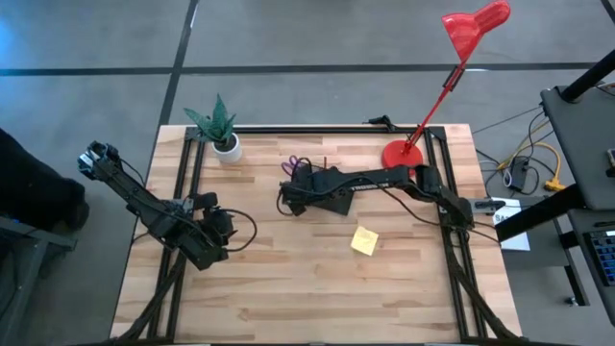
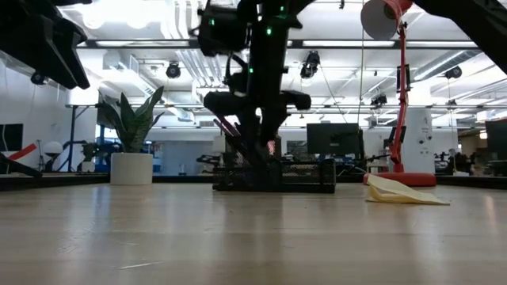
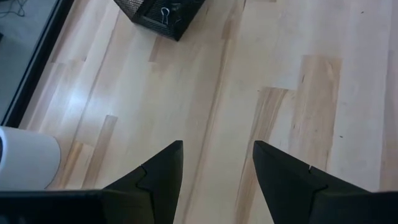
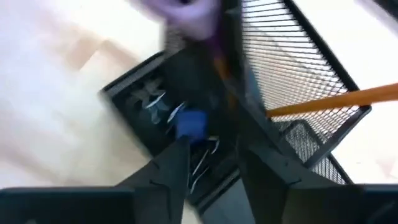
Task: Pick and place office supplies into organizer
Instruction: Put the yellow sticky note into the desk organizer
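Observation:
The black mesh organizer [image 1: 332, 200] stands at the table's middle, toward the far side. My right gripper [image 4: 214, 149] hangs open over its low compartment, fingers slanting down. In that compartment lie a small blue thing [image 4: 191, 124], blurred, and several metal clips [image 4: 155, 102]. Purple scissors handles [image 4: 193, 15] and an orange pencil [image 4: 348, 99] stick out of the taller mesh section. A yellow sticky-note pad [image 1: 364, 240] lies on the table to the organizer's near right. My left gripper [image 3: 217, 146] waits open above bare wood at the near left.
A potted plant in a white pot [image 1: 223, 135] stands at the far left, and a red desk lamp [image 1: 399, 152] at the far right. Black frame rails run along the table's left, right and far edges. Bare wood stretches across the near half.

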